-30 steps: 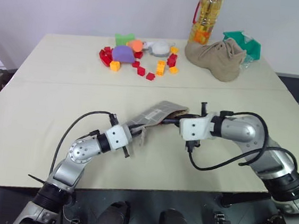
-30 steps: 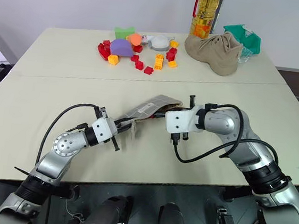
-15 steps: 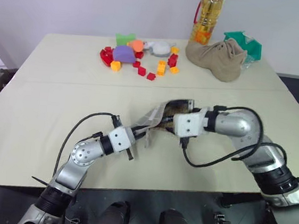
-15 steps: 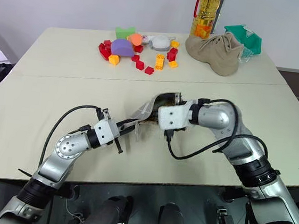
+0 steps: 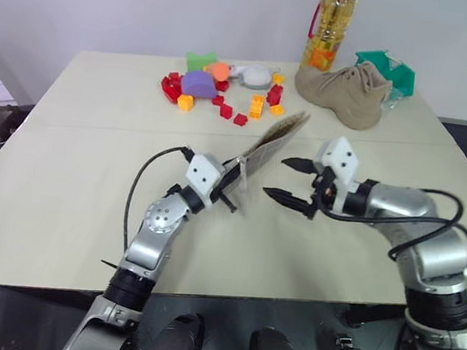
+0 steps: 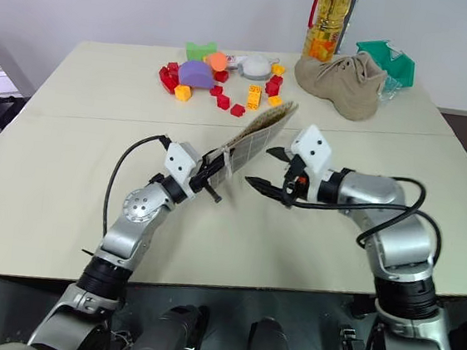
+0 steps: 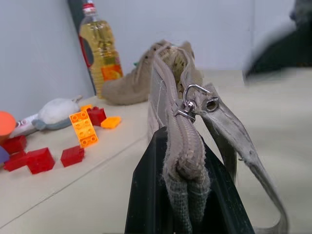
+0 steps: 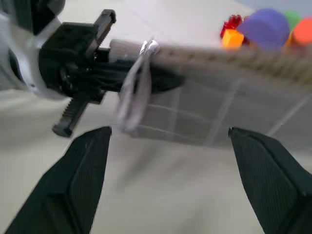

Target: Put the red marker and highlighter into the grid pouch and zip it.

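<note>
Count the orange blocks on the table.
4, all among the toys at the far side of the table: one orange block beside the purple piece, a tall one mid-pile, two right of it. More may be hidden.

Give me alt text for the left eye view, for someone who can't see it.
The left hand holds the grid pouch up off the beige table, clamped at one end, while the right hand hangs open just beside it. Behind lie toy blocks, a tan boot and an oil bottle.
</note>
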